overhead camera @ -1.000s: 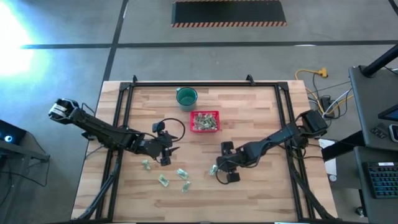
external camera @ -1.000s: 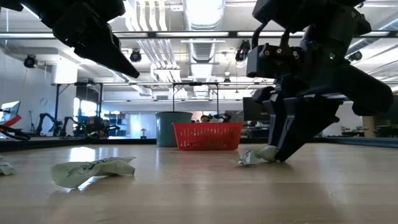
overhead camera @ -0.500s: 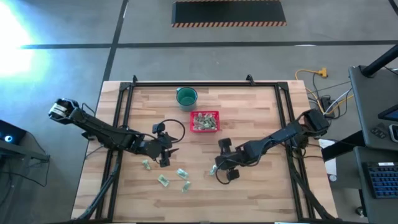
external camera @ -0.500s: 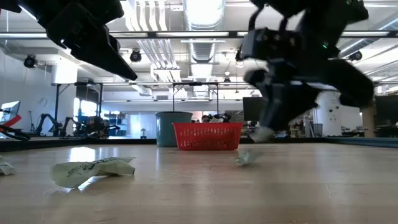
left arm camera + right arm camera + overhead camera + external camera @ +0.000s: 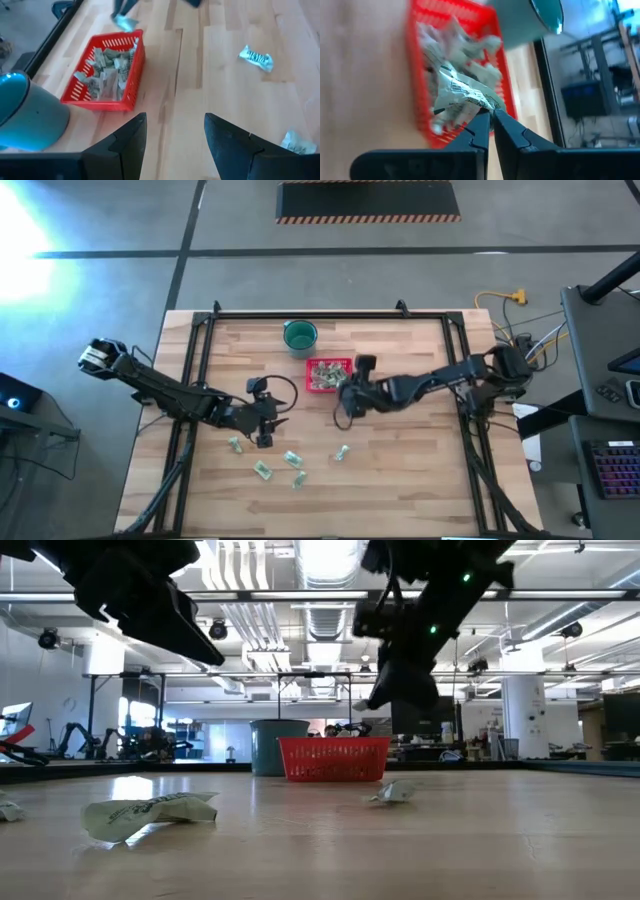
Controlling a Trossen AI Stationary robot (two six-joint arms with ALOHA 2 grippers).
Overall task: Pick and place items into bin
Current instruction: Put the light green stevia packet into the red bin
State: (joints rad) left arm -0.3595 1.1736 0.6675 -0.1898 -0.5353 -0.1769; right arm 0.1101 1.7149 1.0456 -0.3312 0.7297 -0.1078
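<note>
I have the left gripper (image 5: pixel 268 425) hanging above the wooden-plank worktop (image 5: pixel 400 470) with its jaws spread and nothing between them; it waits. Ahead of those jaws, the left wrist view shows the small square red plastic basket with mesh-like sides (image 5: pixel 131 80), already well stocked with pale green-and-white crinkled wrapped pieces (image 5: pixel 107 70), and the round dark green cup (image 5: pixel 25 115) just beside it. Loose wrapped pieces (image 5: pixel 263 470) lie on the worktop near the left jaws, on the side away from the basket, with one more (image 5: pixel 341 452) farther toward the right arm.

The right gripper (image 5: pixel 345 392) is the one at work. Its jaws are pressed together on a single crinkled wrapped piece (image 5: pixel 465 97), pinched at one end, and the basket's rim lies directly beyond the jaw tips in the right wrist view. From above, the jaws sit at the basket's edge.

I judge this to be the carry-and-drop step, nearly done. The next move calls for nudging the jaws a little farther over the basket's interior, then spreading them so the piece falls inside rather than catching on the rim. After that, the stray pieces on the worktop remain.
</note>
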